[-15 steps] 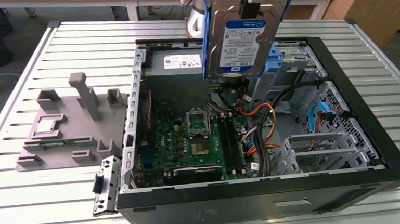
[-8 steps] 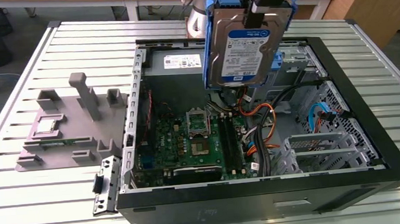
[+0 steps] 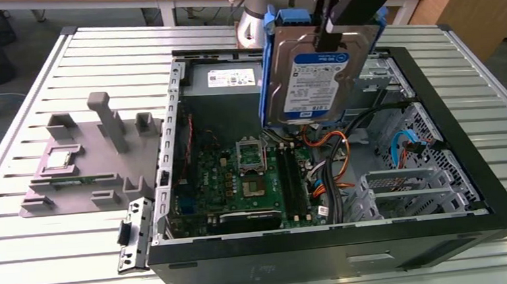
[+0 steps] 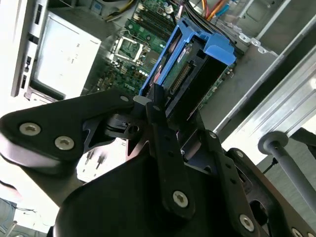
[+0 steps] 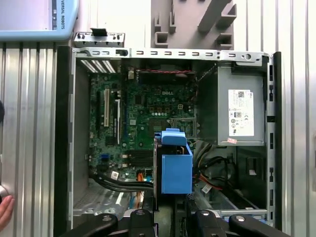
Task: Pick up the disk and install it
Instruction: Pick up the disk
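Black fingers (image 4: 165, 148) of the end effector (image 3: 331, 33) are clamped on the top edge of the disk (image 3: 314, 79). It hangs upright in the air over the open computer case (image 3: 331, 251), with its white-and-blue label facing the exterior view and its blue rails (image 3: 269, 68) running down both long edges. In the first wrist view the disk (image 5: 176, 168) appears edge-on above the middle of the case. Inside the case, the green motherboard (image 3: 238, 176) lies on the floor below the disk. The grey power-supply box (image 3: 223, 78) sits at the case's far wall, and a silver drive cage (image 3: 406, 189) stands in its near corner on the exterior view's right. Outside the case, on the exterior view's left, a grey fixture (image 3: 87, 159) rests on the slatted bench (image 3: 68, 272).
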Action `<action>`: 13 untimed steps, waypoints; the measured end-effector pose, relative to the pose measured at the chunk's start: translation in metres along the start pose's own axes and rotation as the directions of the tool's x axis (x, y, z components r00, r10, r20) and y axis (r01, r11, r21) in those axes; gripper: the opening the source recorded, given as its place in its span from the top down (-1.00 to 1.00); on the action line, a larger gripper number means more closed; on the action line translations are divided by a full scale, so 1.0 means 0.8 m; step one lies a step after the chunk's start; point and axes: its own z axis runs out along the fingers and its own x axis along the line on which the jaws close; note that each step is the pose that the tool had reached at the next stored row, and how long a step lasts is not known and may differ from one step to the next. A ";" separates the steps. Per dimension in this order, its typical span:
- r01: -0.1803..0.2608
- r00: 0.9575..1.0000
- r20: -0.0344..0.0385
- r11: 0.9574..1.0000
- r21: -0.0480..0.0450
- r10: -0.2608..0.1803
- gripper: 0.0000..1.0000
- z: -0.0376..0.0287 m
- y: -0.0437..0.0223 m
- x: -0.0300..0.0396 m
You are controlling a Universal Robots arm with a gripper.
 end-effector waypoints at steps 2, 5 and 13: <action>0.000 1.000 0.000 1.000 0.000 0.000 0.31 -0.0001 0.0000 0.0082; 0.000 1.000 0.000 1.000 0.000 0.000 0.31 -0.0002 -0.0001 0.0206; -0.001 1.000 0.000 1.000 0.000 0.001 0.31 -0.0003 -0.0002 0.0520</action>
